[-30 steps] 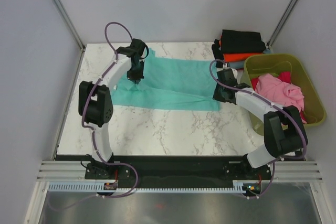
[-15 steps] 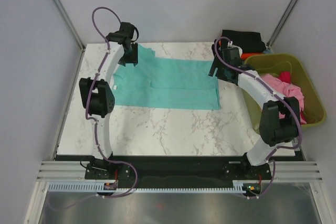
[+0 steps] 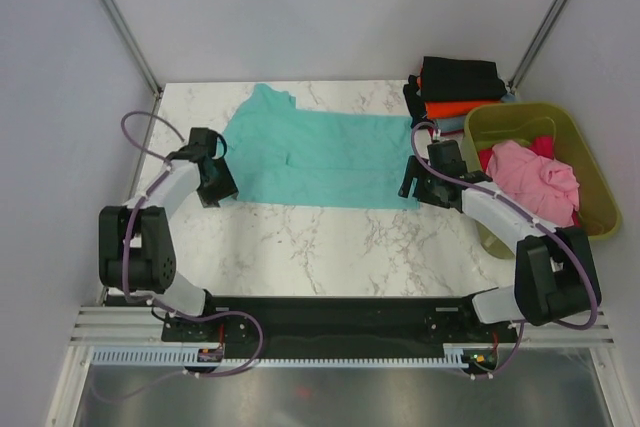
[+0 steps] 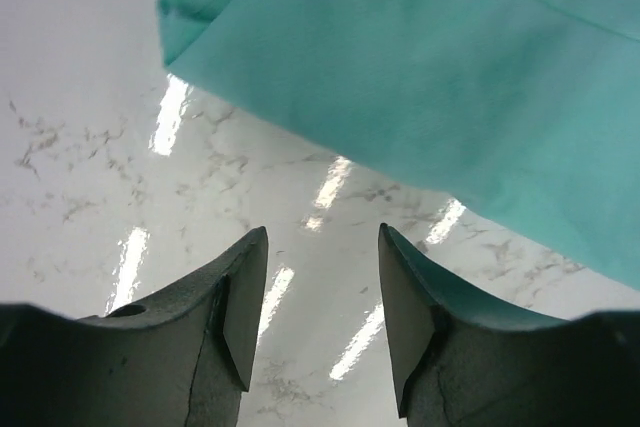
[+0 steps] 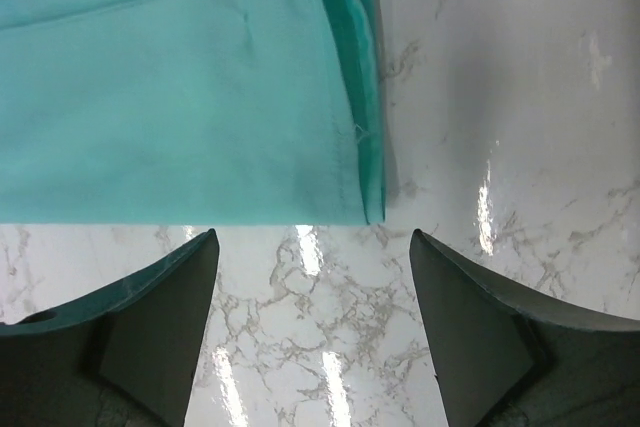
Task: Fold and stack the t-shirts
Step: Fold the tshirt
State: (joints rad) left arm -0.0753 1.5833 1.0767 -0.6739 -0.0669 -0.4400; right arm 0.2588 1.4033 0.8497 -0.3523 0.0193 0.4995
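A teal t-shirt [image 3: 320,155] lies spread flat across the middle of the marble table [image 3: 330,247]. My left gripper [image 3: 216,187] sits low at the shirt's near left corner. In the left wrist view the gripper [image 4: 320,247] stands open over bare marble, the teal cloth [image 4: 450,67] just beyond its tips. My right gripper [image 3: 410,187] hovers at the near right corner. It is open [image 5: 312,239] too, with the shirt's folded edge [image 5: 365,147] just ahead of it. Neither holds anything. Folded black [image 3: 460,75] and orange [image 3: 458,107] t-shirts are stacked at the back right.
An olive-green plastic tub [image 3: 520,112] stands at the right edge, holding a crumpled pink t-shirt [image 3: 530,172] and a bit of red cloth [image 3: 543,144]. Grey walls enclose the table on three sides.
Both grippers have opened and let go of the teal shirt, which now lies flatter. Both arms went out to its far edge, then drew back to its near corners.
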